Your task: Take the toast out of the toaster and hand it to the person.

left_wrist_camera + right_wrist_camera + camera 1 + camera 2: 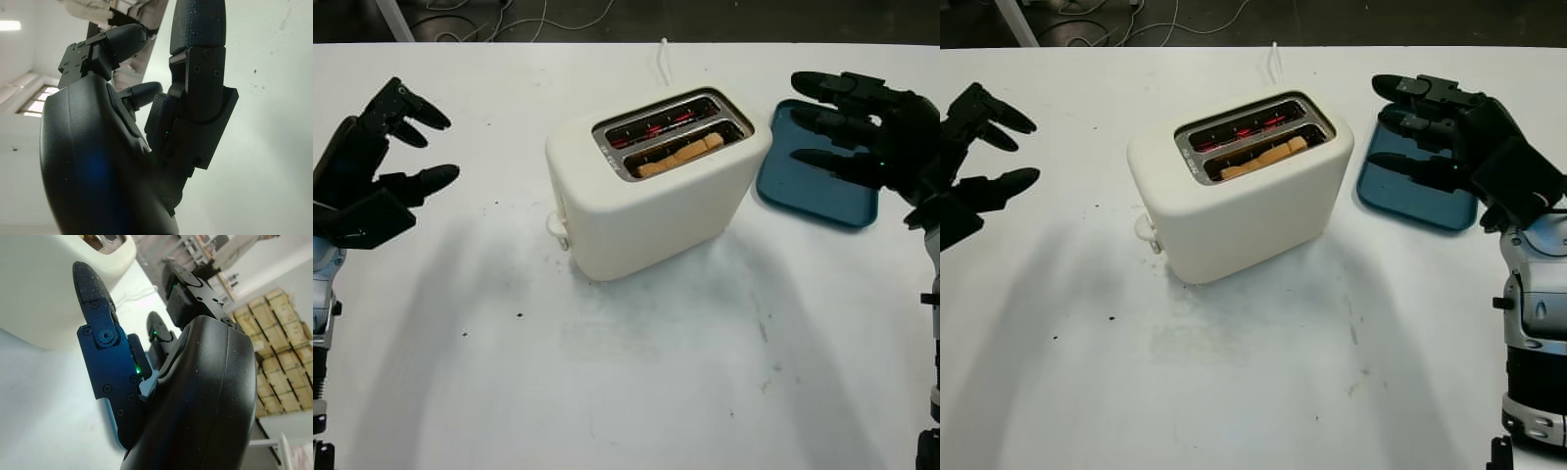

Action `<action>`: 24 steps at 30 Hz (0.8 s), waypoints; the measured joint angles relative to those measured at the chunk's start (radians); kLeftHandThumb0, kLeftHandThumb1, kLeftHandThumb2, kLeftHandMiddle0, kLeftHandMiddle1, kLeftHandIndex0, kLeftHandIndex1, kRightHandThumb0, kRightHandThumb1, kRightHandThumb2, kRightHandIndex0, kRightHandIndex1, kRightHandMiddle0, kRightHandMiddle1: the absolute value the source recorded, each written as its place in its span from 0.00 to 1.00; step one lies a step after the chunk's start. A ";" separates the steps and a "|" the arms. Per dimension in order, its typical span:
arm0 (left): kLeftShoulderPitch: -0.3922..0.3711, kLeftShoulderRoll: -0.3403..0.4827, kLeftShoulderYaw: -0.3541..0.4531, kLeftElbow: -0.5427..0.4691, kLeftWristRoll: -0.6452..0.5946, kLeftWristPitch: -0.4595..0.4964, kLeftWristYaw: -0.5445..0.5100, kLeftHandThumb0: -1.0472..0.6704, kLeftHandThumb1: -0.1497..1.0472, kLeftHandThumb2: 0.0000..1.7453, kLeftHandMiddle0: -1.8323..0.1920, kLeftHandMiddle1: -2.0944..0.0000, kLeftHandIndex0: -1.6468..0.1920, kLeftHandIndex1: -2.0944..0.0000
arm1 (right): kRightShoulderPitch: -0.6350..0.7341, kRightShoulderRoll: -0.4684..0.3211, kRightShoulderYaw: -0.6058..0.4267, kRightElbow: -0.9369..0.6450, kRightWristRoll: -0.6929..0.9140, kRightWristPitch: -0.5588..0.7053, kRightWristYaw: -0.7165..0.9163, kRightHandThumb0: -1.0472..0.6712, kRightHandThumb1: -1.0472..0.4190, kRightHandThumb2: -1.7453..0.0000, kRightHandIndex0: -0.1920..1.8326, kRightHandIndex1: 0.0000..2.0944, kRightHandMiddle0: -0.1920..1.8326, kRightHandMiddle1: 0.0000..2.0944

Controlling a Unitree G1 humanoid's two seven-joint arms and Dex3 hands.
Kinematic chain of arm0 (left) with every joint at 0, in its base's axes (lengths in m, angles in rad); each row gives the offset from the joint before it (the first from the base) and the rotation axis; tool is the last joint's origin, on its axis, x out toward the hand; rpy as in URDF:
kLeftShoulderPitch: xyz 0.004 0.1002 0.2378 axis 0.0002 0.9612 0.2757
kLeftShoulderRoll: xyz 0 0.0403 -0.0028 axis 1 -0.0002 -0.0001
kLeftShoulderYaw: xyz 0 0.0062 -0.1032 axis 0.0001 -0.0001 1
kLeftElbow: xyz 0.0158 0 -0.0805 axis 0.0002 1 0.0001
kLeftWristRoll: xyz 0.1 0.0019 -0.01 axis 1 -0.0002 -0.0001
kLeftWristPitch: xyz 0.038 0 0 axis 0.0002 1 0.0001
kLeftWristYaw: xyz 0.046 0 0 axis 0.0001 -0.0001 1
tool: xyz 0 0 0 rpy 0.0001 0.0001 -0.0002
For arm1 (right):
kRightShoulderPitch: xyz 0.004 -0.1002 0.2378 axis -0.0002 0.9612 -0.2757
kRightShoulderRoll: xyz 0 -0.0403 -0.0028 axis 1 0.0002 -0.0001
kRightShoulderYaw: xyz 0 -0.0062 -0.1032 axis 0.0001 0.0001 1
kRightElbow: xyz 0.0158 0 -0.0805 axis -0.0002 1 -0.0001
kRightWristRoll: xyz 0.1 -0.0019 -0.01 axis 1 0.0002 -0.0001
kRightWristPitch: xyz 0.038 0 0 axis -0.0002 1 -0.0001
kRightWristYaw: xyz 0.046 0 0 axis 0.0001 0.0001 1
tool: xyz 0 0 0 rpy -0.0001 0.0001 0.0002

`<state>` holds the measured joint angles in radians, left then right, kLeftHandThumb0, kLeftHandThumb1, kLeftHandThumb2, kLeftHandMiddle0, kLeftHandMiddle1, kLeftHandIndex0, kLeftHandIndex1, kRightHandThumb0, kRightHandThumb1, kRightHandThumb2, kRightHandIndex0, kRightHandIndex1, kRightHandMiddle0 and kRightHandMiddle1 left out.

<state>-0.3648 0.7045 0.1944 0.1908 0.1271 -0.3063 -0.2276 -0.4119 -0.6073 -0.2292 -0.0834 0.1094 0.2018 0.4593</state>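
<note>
A cream two-slot toaster [656, 191] stands in the middle of the white table. A slice of brown toast [680, 155] sits low in its nearer slot, while the far slot glows red inside. My left hand [386, 162] is open, held above the table well to the left of the toaster. My right hand [847, 122] is open too, raised to the right of the toaster over the blue tray, fingers pointing toward the toaster. The toaster's wall [58, 264] shows past my right fingers [98, 328] in the right wrist view.
A blue tray [813, 176] lies on the table just right of the toaster. The toaster's lever knob [556, 225] sticks out on its left end. A white cord [663, 59] runs off behind it. The table [607, 372] has small dark crumbs.
</note>
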 measured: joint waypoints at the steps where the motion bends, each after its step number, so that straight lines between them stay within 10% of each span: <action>1: 0.000 0.000 0.000 0.000 0.000 0.000 0.000 0.00 0.89 0.24 0.91 0.19 0.90 0.27 | 0.000 0.000 0.000 0.000 0.000 0.000 0.000 0.25 0.17 1.00 0.36 0.00 0.35 0.00; 24: 0.000 0.000 0.000 -0.002 0.000 0.000 0.000 0.00 0.89 0.24 0.91 0.19 0.90 0.27 | 0.000 0.000 0.000 0.000 0.000 0.000 -0.001 0.24 0.17 1.00 0.36 0.00 0.35 0.00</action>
<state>-0.3648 0.7045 0.1943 0.1887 0.1272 -0.3062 -0.2276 -0.4119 -0.6072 -0.2292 -0.0838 0.1095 0.2021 0.4582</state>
